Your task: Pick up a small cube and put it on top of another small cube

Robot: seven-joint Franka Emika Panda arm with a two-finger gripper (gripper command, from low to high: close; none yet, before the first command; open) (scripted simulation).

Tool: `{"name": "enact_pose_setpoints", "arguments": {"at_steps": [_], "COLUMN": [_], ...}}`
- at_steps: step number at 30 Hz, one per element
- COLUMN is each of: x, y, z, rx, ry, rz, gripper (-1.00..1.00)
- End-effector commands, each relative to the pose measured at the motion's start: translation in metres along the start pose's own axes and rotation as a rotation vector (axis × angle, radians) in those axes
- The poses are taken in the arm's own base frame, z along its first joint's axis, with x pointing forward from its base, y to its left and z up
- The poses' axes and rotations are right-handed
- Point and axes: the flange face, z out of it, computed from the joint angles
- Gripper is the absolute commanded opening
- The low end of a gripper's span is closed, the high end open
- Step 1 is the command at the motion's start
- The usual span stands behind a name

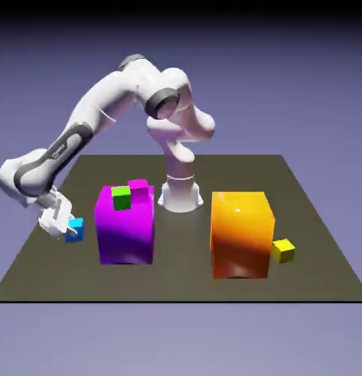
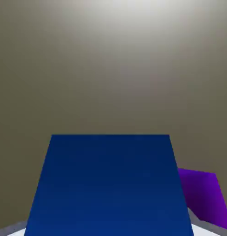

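Right now your claw is sitting low at the exterior view's left edge of the bench, and it is pinching the small cube between its fingers. In the hand view that cyan-blue cube is filling the lower middle of the picture as a broad dark-blue face, which is what you would expect with the fingers drawn tight onto its sides. The cube is sitting at bench level, just to the exterior view's left of the big purple block; whether it is resting on the surface or raised a hair above it, you cannot tell.

You are not seeing the finger tips themselves: in the hand view the cube is covering them, with only pale slivers showing at the two bottom corners, and in the exterior view the hand is too small and blurred to separate the fingers. The purple block is being cut off at the hand view's lower right edge. On top of that block a small green cube is standing in front of a small magenta piece, which it is partly hiding. A small yellow cube is lying against the lower right side of the big orange block.

No writing, label or brand is showing on any of the blocks or cubes.
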Motion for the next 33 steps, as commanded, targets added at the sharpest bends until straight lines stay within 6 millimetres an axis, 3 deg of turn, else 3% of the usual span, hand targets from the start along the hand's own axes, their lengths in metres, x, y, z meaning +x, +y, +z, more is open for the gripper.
{"name": "enact_pose_setpoints", "arguments": {"at_steps": [1, 7, 14, 20, 26, 33], "x": [-0.009, -0.069, -0.15, -0.259, -0.369, -0.487], "y": [0.0, 0.003, 0.017, -0.007, -0.005, 0.018], "z": [-0.003, -0.028, -0.072, -0.028, 0.024, 0.141], "rx": [-0.019, -0.11, -0.21, -0.386, -0.562, -0.851], "ry": [0.021, 0.176, 0.438, 0.571, 0.718, 0.886], "rz": [-0.057, -0.409, -0.815, -1.12, -1.419, -1.703], "gripper": [-1.0, -1.0, -1.0, -1.0, -1.0, -1.0]}}
